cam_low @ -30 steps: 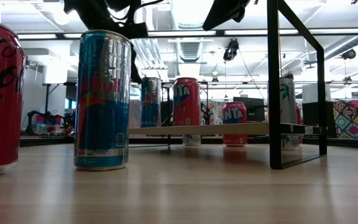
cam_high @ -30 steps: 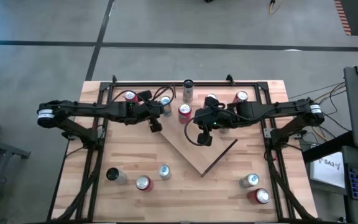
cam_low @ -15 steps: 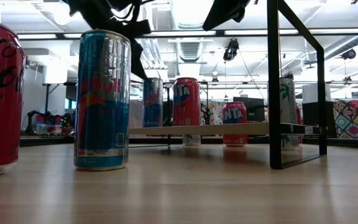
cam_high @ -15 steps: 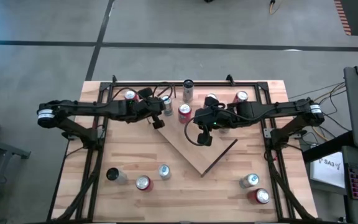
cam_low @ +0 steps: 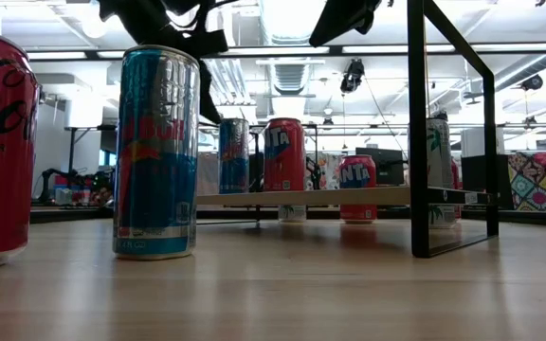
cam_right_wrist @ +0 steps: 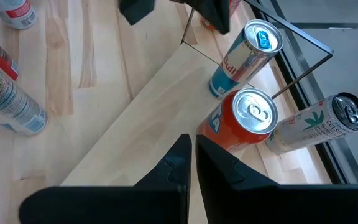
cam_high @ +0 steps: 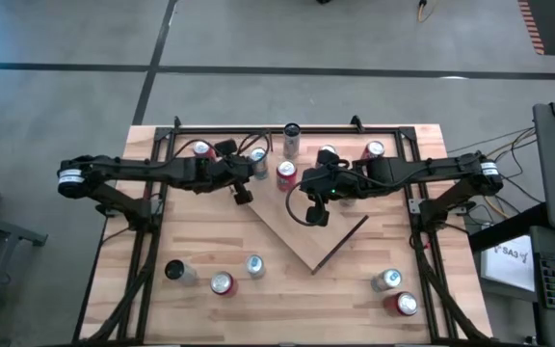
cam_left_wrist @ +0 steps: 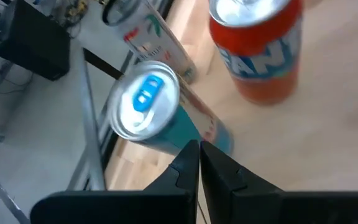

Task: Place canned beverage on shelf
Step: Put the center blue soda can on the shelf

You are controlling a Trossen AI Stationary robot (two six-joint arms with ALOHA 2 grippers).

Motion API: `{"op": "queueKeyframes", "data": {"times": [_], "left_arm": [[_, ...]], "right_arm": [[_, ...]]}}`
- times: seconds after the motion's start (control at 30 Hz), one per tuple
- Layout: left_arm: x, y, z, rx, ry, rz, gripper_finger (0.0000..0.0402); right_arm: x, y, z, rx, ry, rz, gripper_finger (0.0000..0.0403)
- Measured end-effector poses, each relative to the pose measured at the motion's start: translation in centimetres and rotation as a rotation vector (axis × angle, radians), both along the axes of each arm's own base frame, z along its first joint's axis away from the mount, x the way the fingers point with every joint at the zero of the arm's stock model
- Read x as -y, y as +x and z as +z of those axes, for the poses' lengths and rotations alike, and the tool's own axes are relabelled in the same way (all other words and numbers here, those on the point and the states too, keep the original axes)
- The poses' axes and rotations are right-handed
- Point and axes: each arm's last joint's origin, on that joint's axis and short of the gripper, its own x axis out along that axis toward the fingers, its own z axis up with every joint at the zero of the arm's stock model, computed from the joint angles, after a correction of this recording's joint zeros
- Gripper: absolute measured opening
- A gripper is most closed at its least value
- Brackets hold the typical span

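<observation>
Shelf (cam_high: 308,226) lying flat mid-table, turned cornerwise, with orange can (cam_high: 285,174) and blue can (cam_high: 257,162) standing at its far corner. Left gripper (cam_high: 242,194) hovering beside blue can, fingers pressed together, holding nothing. Right gripper (cam_high: 317,214) poised over shelf, fingers likewise together and empty.

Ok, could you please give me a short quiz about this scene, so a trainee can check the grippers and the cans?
1. True or false: the left gripper and the right gripper are both open.
2. Which can stands on the shelf? A: the orange can. B: the red can at the table's corner. C: the dark can beside the left arm's base.
3. Fill in: the right gripper hovers over the ____.
Key: 1 false, both are shut and hold nothing; 2 A; 3 shelf.
</observation>
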Motion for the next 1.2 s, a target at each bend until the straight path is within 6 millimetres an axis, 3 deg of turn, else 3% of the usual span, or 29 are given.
{"op": "queueKeyframes", "data": {"times": [0.2, 0.67, 0.97, 1.2], "left_arm": [[0.4, 0.0, -0.4, -0.009, -0.105, -0.085, 0.0], [0.8, 0.1, 0.2, 0.015, -0.054, -0.107, 0.0], [1.1, -1.4, 3.0, 0.061, 0.053, -0.244, 0.0], [2.2, -3.4, 6.3, 0.37, -0.078, -0.215, 0.0]], "right_arm": [[0.0, 0.0, 0.0, 0.0, 0.0, 0.0, 0.0013], [0.1, 0.9, -0.8, 0.091, -0.001, 0.003, 0.0013], [2.6, 2.0, -0.7, 0.22, -0.128, 0.011, 0.0013], [5.1, 2.2, 0.3, 0.306, -0.187, -0.074, 0.0013]]}}
